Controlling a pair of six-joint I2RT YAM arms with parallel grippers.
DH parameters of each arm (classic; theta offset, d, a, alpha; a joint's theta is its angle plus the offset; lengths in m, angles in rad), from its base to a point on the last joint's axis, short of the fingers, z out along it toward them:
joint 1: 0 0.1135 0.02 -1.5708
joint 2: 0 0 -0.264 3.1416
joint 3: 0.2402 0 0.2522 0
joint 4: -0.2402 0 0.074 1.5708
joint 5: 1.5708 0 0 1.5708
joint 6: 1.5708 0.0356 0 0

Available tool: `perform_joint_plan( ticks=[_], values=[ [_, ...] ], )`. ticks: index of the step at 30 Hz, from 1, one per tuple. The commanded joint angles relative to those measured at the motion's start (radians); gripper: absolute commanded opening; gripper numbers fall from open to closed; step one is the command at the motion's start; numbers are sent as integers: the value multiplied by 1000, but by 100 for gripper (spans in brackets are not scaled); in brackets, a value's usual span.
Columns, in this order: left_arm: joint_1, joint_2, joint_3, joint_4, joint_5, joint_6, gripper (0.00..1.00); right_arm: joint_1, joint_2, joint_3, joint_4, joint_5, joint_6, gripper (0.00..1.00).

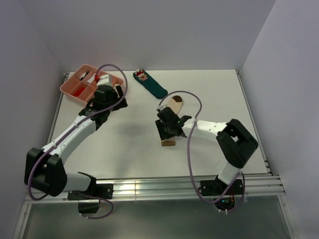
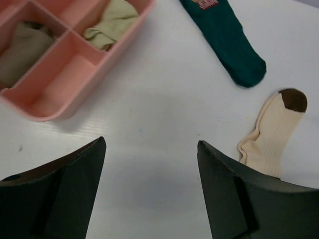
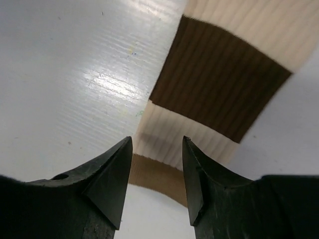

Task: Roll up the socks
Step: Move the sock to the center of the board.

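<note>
Banded sock (image 1: 176,105) is laid flat on the worktop (image 1: 129,144) near the teal sock (image 1: 151,85), under the right gripper (image 3: 157,139), part open and empty; the left gripper (image 2: 151,142) is wide open, empty. A loose roll is risked if only one layer is pinched. Bands are shown in the right wrist view.

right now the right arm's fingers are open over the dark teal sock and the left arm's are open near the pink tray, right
Not quite. The right fingers are open over the cream sock with brown bands, as the right wrist view shows; the dark teal sock lies apart, farther back. The left fingers are open near the pink tray, as you said.
</note>
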Motion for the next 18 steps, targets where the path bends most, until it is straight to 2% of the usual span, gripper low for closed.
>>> perform_joint_plan(
  ticks=[1,5,12,15,18],
  values=[
    [65,-102,-35,-116,12,-74,80,44,85,66,-20,25,12,51],
    [169,-190,-99,-150,44,-66,81,107,204,141,-48,-20,90,50],
    [229,-300,-196,-121,11,-43,82,151,381,400,-39,-222,216,50],
    [231,-319,-199,-113,-2,-40,81,153,401,508,-46,-231,183,52],
    [232,-340,-210,-107,-6,-45,82,159,352,517,-46,-172,48,55]
  ],
)
